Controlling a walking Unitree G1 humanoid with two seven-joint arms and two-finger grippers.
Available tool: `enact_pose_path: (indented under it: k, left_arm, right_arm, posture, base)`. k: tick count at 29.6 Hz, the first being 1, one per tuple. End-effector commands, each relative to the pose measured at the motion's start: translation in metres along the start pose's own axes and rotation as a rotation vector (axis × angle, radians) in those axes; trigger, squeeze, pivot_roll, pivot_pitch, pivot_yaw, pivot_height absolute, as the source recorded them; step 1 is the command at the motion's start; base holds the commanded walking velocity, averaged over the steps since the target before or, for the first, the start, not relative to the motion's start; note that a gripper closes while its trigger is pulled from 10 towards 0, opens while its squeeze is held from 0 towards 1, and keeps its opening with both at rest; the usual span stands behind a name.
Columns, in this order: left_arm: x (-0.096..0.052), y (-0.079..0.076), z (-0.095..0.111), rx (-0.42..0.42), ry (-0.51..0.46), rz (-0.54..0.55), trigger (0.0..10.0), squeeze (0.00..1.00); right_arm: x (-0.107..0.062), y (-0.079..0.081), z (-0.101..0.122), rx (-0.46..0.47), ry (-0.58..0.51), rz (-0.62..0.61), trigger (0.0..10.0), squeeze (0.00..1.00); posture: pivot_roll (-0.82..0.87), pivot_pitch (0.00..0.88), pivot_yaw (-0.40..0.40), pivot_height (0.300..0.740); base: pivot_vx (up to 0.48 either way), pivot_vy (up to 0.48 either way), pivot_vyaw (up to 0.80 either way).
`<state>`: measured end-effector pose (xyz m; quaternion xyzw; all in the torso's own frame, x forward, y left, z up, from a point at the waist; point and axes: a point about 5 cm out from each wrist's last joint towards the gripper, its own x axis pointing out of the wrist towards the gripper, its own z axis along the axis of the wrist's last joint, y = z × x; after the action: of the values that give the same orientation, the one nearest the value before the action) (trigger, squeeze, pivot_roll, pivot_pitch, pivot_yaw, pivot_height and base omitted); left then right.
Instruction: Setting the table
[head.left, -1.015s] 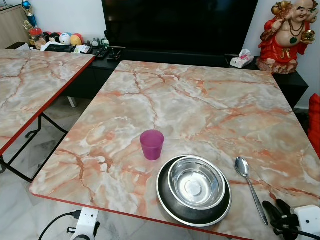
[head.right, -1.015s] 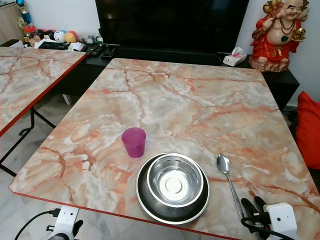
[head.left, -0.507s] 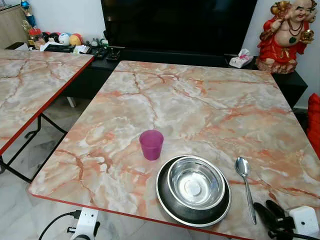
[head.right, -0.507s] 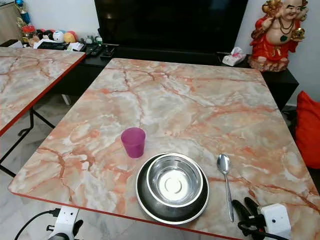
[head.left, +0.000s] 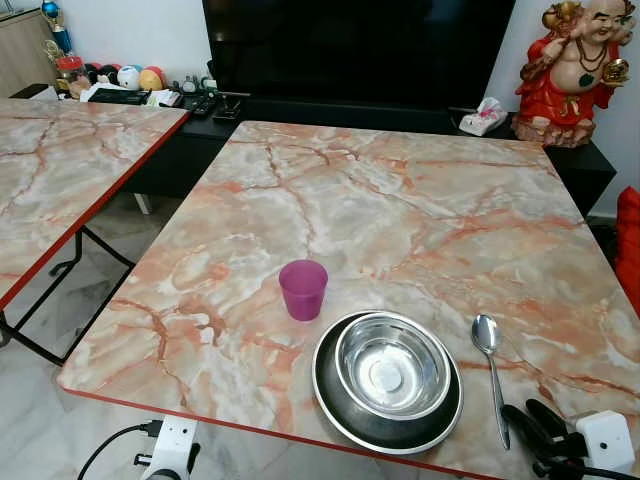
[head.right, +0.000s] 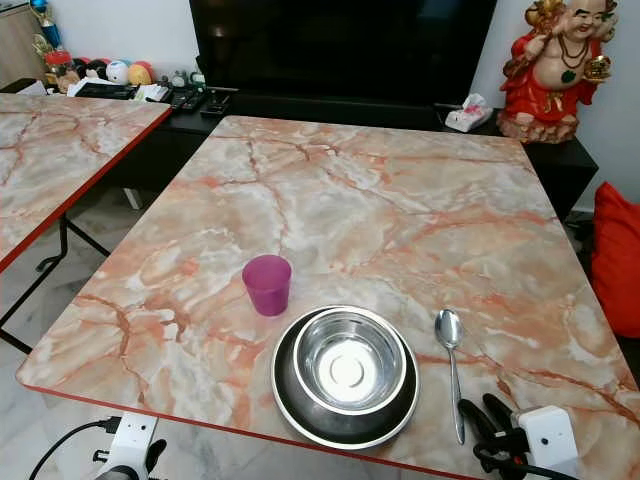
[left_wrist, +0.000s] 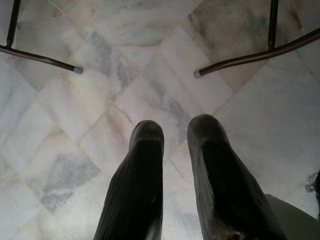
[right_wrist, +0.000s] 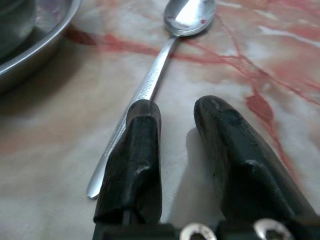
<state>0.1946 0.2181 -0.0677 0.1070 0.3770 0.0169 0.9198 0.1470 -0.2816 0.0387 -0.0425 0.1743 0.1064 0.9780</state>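
Spoon (head.left: 489, 364): plain polished steel, oval bowl facing up at the far end, long thin handle running toward the near table edge, lying flat on the marble-patterned table (head.left: 400, 210). A small reddish speck was visible in the spoon's bowl in the right wrist view. Position: near-right part of the table, just right of the steel bowl (head.left: 391, 364), which sat inside a wider dark-rimmed steel plate (head.left: 340, 410); spoon and plate were apart, with bare tabletop between them. A translucent purple cup (head.left: 303, 289) stood upright just to the far left of the plate. Right gripper (head.left: 534, 422): at the near-right table edge, low over the surface, fingers parted and grasping nothing. The handle's near end lay just left of the gripper; in the right wrist view one finger (right_wrist: 132, 160) overlapped the middle of the handle from above, while the other finger (right_wrist: 240, 155) stood over bare tabletop to the right of it. Whether that finger touched the handle could not be told. The handle was not between the fingers. Left gripper (left_wrist: 175, 135): hung below the table's near-left edge, fingers slightly apart and empty, over pale marble floor tiles (left_wrist: 125, 90). Dark metal table legs (left_wrist: 240, 57) crossed the floor beyond it.
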Motion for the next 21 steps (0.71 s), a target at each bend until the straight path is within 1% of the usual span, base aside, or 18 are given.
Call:
enact_pose_path:
  k: [1,5,7,8,9,11,12,13,14,15,16,17,18,20,21]
  left_arm:
    - [0.0,0.001,0.0,0.018,0.003,-0.005,10.0,0.0]
    - [0.0,0.0,0.0,0.017,0.002,-0.005,10.0,0.0]
    - [0.0,0.0,0.0,0.015,0.001,-0.004,10.0,0.0]
    - [0.0,0.0,0.0,0.015,0.001,-0.004,10.0,0.0]
    - [0.0,0.0,0.0,0.014,0.0,-0.005,10.0,0.0]
    - [0.0,0.001,0.0,0.009,0.001,-0.004,10.0,0.0]
    - [0.0,0.001,0.0,0.009,0.001,-0.004,10.0,0.0]
    - [0.0,0.001,0.0,0.005,0.0,-0.004,10.0,0.0]
    - [0.0,0.001,0.0,0.004,0.0,-0.005,10.0,0.0]
    - [0.0,0.001,0.0,0.004,0.0,-0.005,10.0,0.0]
    - [0.0,0.001,0.001,0.003,0.0,-0.005,10.0,0.0]
    - [0.0,0.002,0.001,-0.003,0.002,-0.002,10.0,0.0]
    - [0.0,0.002,0.001,-0.003,0.002,-0.002,10.0,0.0]
    - [0.001,0.002,0.001,-0.008,0.003,0.001,10.0,0.0]
    - [0.001,0.002,0.001,-0.008,0.003,0.001,10.0,0.0]
  right_arm:
    - [0.0,-0.007,0.005,-0.011,-0.023,-0.053,10.0,0.0]
    - [0.001,-0.01,0.008,-0.019,-0.04,-0.081,10.0,0.0]
    - [0.003,-0.017,0.015,-0.043,-0.085,-0.148,10.0,0.0]
    - [0.003,-0.017,0.015,-0.043,-0.085,-0.148,10.0,0.0]
    - [0.006,-0.022,0.029,-0.062,-0.16,-0.227,10.0,0.0]
    - [0.014,-0.025,0.066,-0.115,-0.333,-0.352,10.0,0.0]
    - [0.014,-0.025,0.066,-0.115,-0.333,-0.352,10.0,0.0]
    - [0.017,-0.023,0.082,-0.113,-0.416,-0.402,10.0,0.0]
    - [0.022,-0.017,0.096,-0.114,-0.482,-0.424,10.0,0.0]
    - [0.022,-0.017,0.096,-0.114,-0.482,-0.424,10.0,0.0]
    - [0.028,-0.008,0.108,-0.119,-0.535,-0.424,10.0,0.0]
    - [0.041,0.015,0.128,-0.13,-0.613,-0.38,10.0,0.0]
    - [0.041,0.015,0.128,-0.13,-0.613,-0.38,10.0,0.0]
    - [0.05,0.028,0.14,-0.094,-0.664,-0.359,10.0,0.0]
    - [0.051,0.03,0.142,-0.084,-0.676,-0.355,10.0,0.0]
  posture:
    - [0.03,0.002,0.009,0.74]
    - [0.03,0.002,0.008,0.74]
    - [0.03,0.0,0.007,0.74]
    - [0.03,0.0,0.007,0.74]
    - [0.03,0.0,0.009,0.74]
    - [0.03,0.0,0.014,0.74]
    - [0.03,0.0,0.014,0.74]
    - [0.03,0.0,0.014,0.74]
    - [0.03,0.0,0.016,0.74]
    - [0.03,0.0,0.016,0.74]
    - [0.03,0.0,0.016,0.74]
    - [0.04,0.0,0.017,0.74]
    - [0.04,0.0,0.017,0.74]
    - [0.04,0.0,0.017,0.74]
    - [0.04,0.0,0.017,0.74]
  base:
    - [0.0,0.0,0.0]
    - [0.0,0.0,0.0]
    - [0.0,0.0,0.0]
    - [0.0,0.0,0.0]
    - [0.0,0.0,0.0]
    - [0.0,0.0,0.0]
    - [0.0,0.0,0.0]
    - [0.0,0.0,0.0]
    - [0.0,0.0,0.0]
    - [0.0,0.0,0.0]
    - [0.0,0.0,0.0]
    - [0.0,0.0,0.0]
    - [0.0,0.0,0.0]
    - [0.0,0.0,0.0]
    - [0.0,0.0,0.0]
